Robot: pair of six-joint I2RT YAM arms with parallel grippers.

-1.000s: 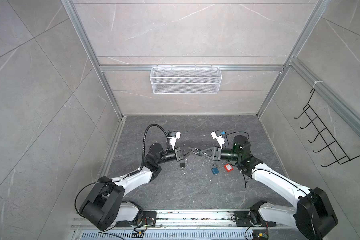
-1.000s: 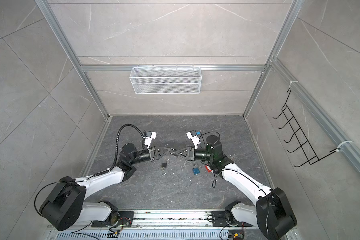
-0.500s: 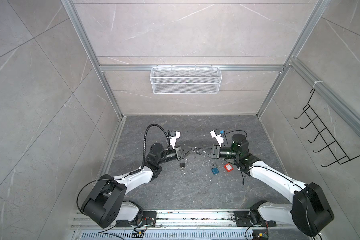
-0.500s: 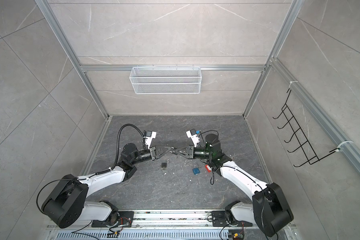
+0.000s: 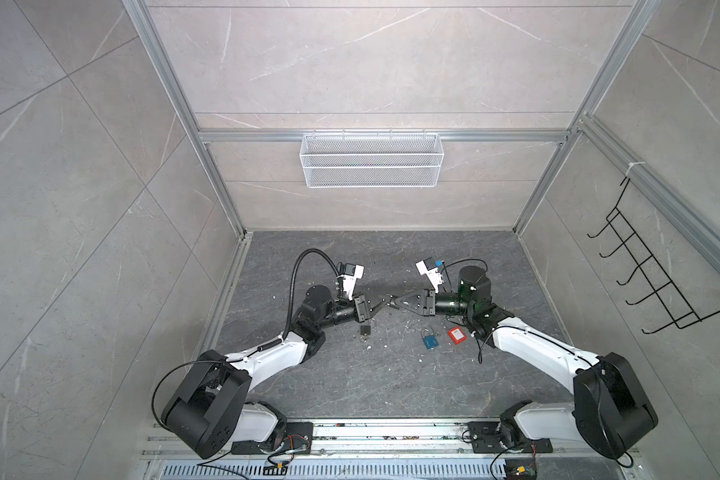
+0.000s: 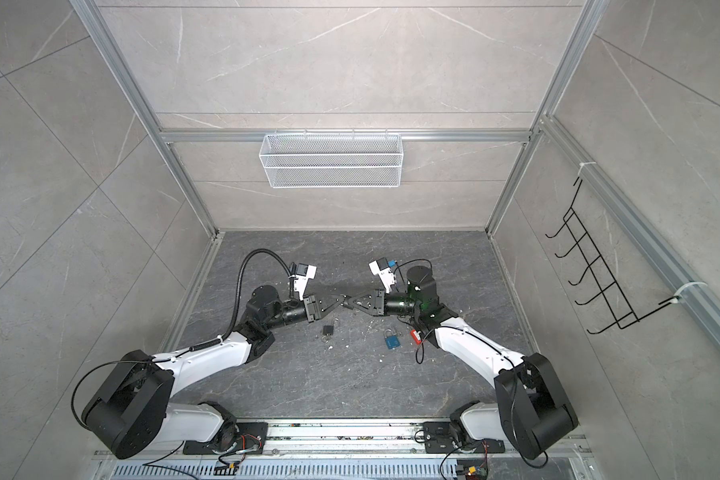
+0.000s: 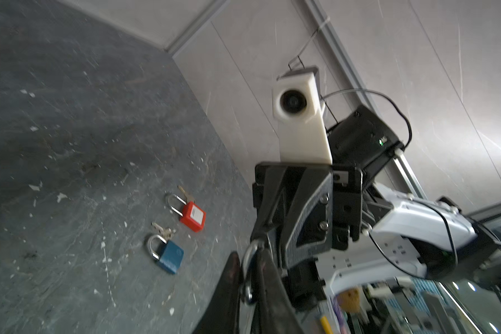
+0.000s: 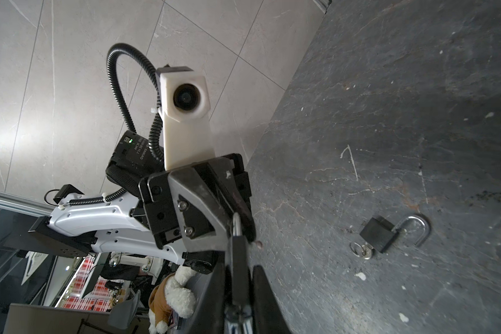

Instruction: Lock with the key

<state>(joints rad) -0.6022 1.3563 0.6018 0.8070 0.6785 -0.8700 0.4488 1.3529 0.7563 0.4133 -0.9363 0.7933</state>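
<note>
Midair, right gripper [image 5: 395, 300] jaws pinched small black padlock [image 8: 239, 260] by body. Its silver shackle [image 7: 246, 260] sat between left gripper [image 5: 381, 302] jaws, narrowly parted; gripped or loose, could not tell. Grippers met tip to tip above centre of dark grey stone-pattern tabletop [image 5: 350, 374]. Near centre below left gripper lay second black padlock [image 5: 365, 330], shackle swung open, key inserted. Blue padlock [image 7: 169, 256] and red padlock [image 7: 193, 215] lay side by side toward right edge.

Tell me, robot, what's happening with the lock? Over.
Right gripper shut on padlock, mid-air. Left gripper at its shackle, grip unclear. Black padlock, blue padlock, red padlock lie on floor, untouched.
</note>
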